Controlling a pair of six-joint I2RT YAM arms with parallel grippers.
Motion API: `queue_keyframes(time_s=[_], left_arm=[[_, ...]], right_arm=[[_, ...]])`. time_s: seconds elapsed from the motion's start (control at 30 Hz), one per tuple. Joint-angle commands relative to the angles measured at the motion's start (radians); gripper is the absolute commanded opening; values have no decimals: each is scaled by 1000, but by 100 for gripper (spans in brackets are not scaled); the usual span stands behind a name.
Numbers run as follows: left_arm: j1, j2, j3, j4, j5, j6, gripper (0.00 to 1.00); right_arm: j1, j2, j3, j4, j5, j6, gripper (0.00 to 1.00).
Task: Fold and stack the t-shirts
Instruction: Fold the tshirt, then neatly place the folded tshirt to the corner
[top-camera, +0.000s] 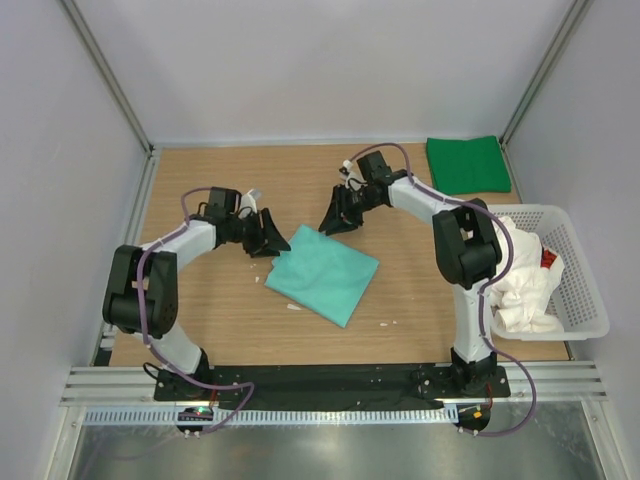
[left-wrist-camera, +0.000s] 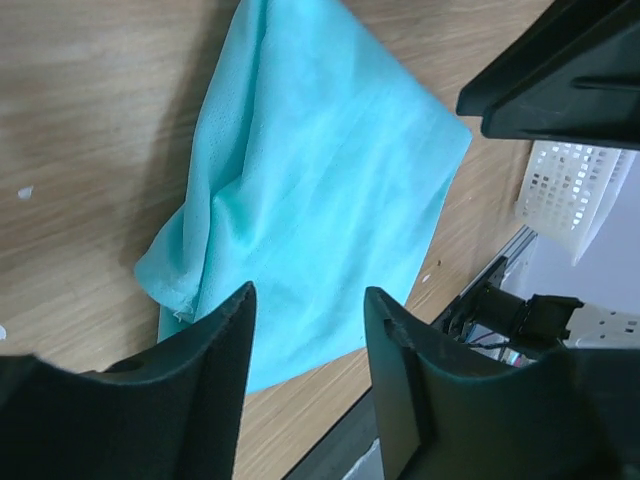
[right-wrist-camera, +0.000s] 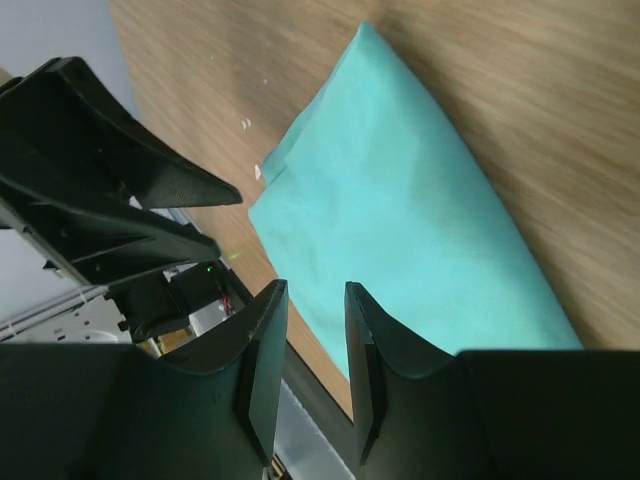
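The mint-teal t-shirt (top-camera: 325, 272) lies folded into a slanted rectangle on the middle of the wooden table; it also shows in the left wrist view (left-wrist-camera: 320, 190) and the right wrist view (right-wrist-camera: 400, 230). The dark green t-shirt (top-camera: 467, 164) lies folded at the back right. The white t-shirt (top-camera: 525, 290) is crumpled in the basket. My left gripper (top-camera: 272, 240) is open and empty just left of the teal shirt's back corner. My right gripper (top-camera: 335, 222) is open and empty just right of that corner.
A white plastic lattice basket (top-camera: 585, 285) stands at the right edge of the table, beside the right arm's base. Small white specks (top-camera: 385, 324) lie on the wood in front of the teal shirt. Grey walls enclose the table.
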Motion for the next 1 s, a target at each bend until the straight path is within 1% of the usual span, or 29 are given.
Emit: queue_keyframes(time_s=[0.0,0.03,0.07,0.1,0.13,0.17,0.2,0.23,0.27,0.3,0.33,0.37,0.4,0.43,0.47,0.5,0.53,0.57,0.6,0.63,0.67,0.73,0.77,0.8,0.83,0.87,0.9,0.93,0.97], left_arm=[[0,-39,-24,-7,-6,-4,47],[-3,-56,-37,-2,-10,-29,45],[-8,-84,-52,13,-30,-49,46],[-32,-108,-70,13,-47,-75,47],[-50,-163,-74,7,-62,-78,49],[-78,-188,-71,-26,-91,-74,51],[-148,-208,-49,-55,-157,-49,52],[-191,-238,-37,-78,-189,-38,54],[-272,-249,-22,-103,-214,-29,54],[-316,-265,-18,-108,-281,-25,54],[-357,-285,-23,-105,-312,-11,56],[-441,-289,-26,-105,-346,1,57],[-481,-291,-26,-109,-424,17,57],[-518,-288,-25,-125,-456,53,57],[-590,-276,-22,-137,-495,70,57],[-629,-271,-20,-148,-568,92,58],[-668,-262,-17,-166,-614,127,58],[-749,-237,-5,-183,-657,142,58],[-787,-217,6,-201,-687,156,58],[-822,-199,18,-244,-757,169,59],[-875,-159,44,-264,-774,161,59],[-890,-142,58,-287,-745,96,58],[-887,-142,55,-284,-721,4,59],[-887,-160,48,-264,-698,-43,59],[-887,-177,34,-207,-666,-76,60],[-884,-194,2,-179,-655,-145,64],[-878,-209,-12,-162,-652,-178,67],[-841,-237,-40,-139,-597,-213,68],[-815,-251,-61,-116,-555,-303,68]], right_arm=[[33,-30,-15,40,-67,59,35],[30,-53,-49,61,-64,70,35],[28,-97,-116,62,-55,70,36],[25,-128,-147,52,-35,61,36],[22,-157,-202,20,-13,48,39],[12,-220,-227,-1,7,24,41],[6,-253,-251,-18,43,13,43],[-1,-282,-273,-49,56,2,46],[-22,-344,-310,-69,67,-15,48],[-36,-371,-327,-89,99,-16,50],[-59,-400,-362,-124,111,-18,51],[-105,-426,-380,-138,125,-15,52],[-135,-481,-400,-159,140,-12,53],[-161,-504,-440,-165,145,-10,54],[-186,-527,-457,-172,151,-15,55],[-227,-573,-471,-188,162,-31,57],[-240,-589,-491,-196,168,-44,57],[-249,-607,-500,-204,174,-55,58],[-258,-628,-505,-224,180,-65,58],[-258,-638,-517,-233,183,-82,59],[-258,-647,-525,-239,183,-85,59],[-261,-687,-561,-233,179,-78,59],[-261,-701,-574,-227,177,-72,59],[-263,-714,-588,-218,179,-68,59],[-263,-737,-613,-210,180,-62,60],[-263,-750,-627,-204,183,-58,61],[-263,-761,-641,-192,185,-53,62],[-263,-782,-670,-181,186,-41,63],[-265,-791,-684,-169,192,-33,63]])
